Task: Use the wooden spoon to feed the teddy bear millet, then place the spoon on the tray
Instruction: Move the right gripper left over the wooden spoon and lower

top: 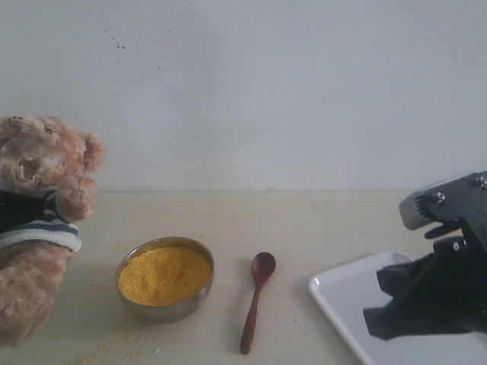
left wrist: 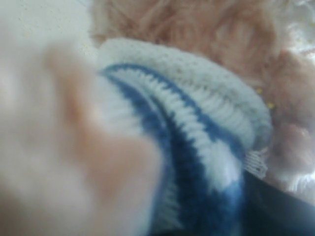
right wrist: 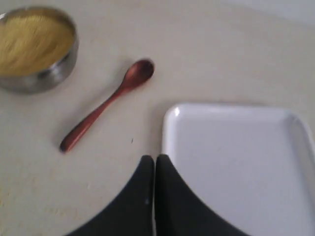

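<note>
The right gripper (right wrist: 155, 164) hangs empty, fingers pressed together, over the edge of the tray (top: 342, 293) that faces the wooden spoon (top: 256, 300). The spoon lies flat just beyond that edge, between the tray and the steel bowl (top: 179, 308) of millet (top: 163, 274), handle toward the front (slightly slanted), so this arm is nearer. The left gripper is lost in blur against the teddy bear (top: 38, 220); it grips the bear by its striped sweater.

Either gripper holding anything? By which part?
Right gripper shut, empty; wooden spoon lies free. Left gripper: holding the teddy bear by its striped sweater.
</note>
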You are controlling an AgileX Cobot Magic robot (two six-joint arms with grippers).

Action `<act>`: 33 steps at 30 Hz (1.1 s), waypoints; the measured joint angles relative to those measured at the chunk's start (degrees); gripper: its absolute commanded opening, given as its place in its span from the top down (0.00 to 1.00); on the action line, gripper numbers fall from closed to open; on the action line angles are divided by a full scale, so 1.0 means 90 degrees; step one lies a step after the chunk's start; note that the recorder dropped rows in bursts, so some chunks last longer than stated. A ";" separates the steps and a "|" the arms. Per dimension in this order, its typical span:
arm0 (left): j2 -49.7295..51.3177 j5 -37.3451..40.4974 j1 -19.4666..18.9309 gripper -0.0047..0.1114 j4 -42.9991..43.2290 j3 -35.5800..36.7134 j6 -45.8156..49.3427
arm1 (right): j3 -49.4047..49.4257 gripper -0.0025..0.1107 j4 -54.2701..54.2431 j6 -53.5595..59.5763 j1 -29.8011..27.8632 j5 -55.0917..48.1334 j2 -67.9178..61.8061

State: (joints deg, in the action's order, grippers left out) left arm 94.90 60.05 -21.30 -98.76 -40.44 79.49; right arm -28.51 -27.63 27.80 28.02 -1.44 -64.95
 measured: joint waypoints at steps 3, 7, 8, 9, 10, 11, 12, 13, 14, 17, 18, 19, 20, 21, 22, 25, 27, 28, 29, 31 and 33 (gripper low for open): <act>0.0000 0.0000 0.0000 0.92 0.0000 0.0000 0.0055 | 0.0000 0.98 -0.0028 -0.0184 0.0214 0.0800 -0.0228; 0.0000 -0.0014 0.0000 0.92 0.0000 0.0000 0.0070 | 0.0000 0.98 -0.0043 -0.0439 0.0691 0.1108 -0.0603; 0.0000 -0.0014 0.0000 0.92 0.0000 0.0000 0.0070 | -0.0011 0.98 -0.0043 -0.0450 0.0845 0.1216 -0.0764; 0.0000 -0.0029 0.0000 0.92 0.0000 0.0000 0.0070 | -0.0011 0.98 -0.0043 -0.0450 0.0972 0.1384 -0.0921; 0.0000 -0.0065 0.0000 0.92 0.0000 0.0000 0.0070 | -0.0011 0.97 -0.0016 -0.0402 0.1120 0.1622 -0.1154; 0.0000 -0.0105 0.0000 0.92 0.0000 0.0000 0.0070 | -0.0011 0.96 0.0045 -0.0305 0.1250 0.1927 -0.1425; 0.0000 -0.0166 0.0000 0.92 0.0000 0.0000 0.0070 | -0.0034 0.92 0.0137 -0.0230 0.1360 0.2165 -0.1654; 0.0000 -0.0220 0.0000 0.92 0.0000 0.0000 0.0070 | -0.0105 0.87 0.0232 -0.0155 0.1459 0.2369 -0.1984; 0.0000 -0.0282 0.0000 0.92 0.0000 0.0000 0.0070 | -0.0227 0.83 0.0294 -0.0118 0.1556 0.2495 -0.2233; 0.0000 -0.0416 0.0000 0.92 0.0000 0.0000 0.0070 | -0.0735 0.64 0.0383 -0.0177 0.1830 0.2555 -0.2798; 0.0000 -0.0445 0.0000 0.92 0.0000 0.0000 0.0070 | -0.0943 0.59 0.0403 -0.0229 0.1903 0.2555 -0.2988; 0.0000 -0.0462 0.0000 0.92 0.0000 0.0000 0.0070 | -0.1106 0.55 0.0418 -0.0293 0.1937 0.2544 -0.3144; 0.0000 -0.0460 0.0000 0.92 0.0000 0.0000 0.0070 | -0.1305 0.53 0.0418 -0.0329 0.1957 0.2544 -0.3352; 0.0000 -0.0465 0.0000 0.92 0.0000 0.0000 0.0070 | -0.1490 0.52 0.0418 -0.0344 0.1968 0.2544 -0.3564; 0.0000 -0.0465 0.0000 0.92 0.0000 0.0004 0.0070 | -0.1661 0.52 0.0342 -0.0358 0.1968 0.2558 -0.3736; 0.0000 -0.0465 0.0000 0.92 0.0000 0.0004 0.0070 | -0.2115 0.52 -0.0081 -0.0386 0.1968 0.2587 -0.4326; 0.0000 -0.0465 0.0000 0.92 0.0000 0.0004 0.0142 | -0.2434 0.52 -0.0305 -0.0386 0.1968 0.2552 -0.4661; 0.0000 -0.0465 0.0000 0.92 0.0000 0.0004 0.0192 | -0.2547 0.52 -0.0334 -0.0386 0.1968 0.2535 -0.4778; 0.0000 -0.0465 0.0000 0.92 0.0000 0.0015 0.0276 | -0.2673 0.52 -0.0382 -0.0331 0.1968 0.2535 -0.4913; 0.0000 -0.0465 0.0000 0.92 0.0000 0.0015 0.0357 | -0.2865 0.52 -0.0493 -0.0155 0.1968 0.2525 -0.5117; 0.0000 -0.0465 0.0000 0.92 0.0000 0.0018 0.0415 | -0.3003 0.52 -0.0679 0.0046 0.1968 0.2525 -0.5245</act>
State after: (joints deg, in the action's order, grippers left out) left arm 94.90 55.86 -21.30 -98.76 -40.28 83.22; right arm -55.54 -33.74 28.21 45.73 21.29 -112.16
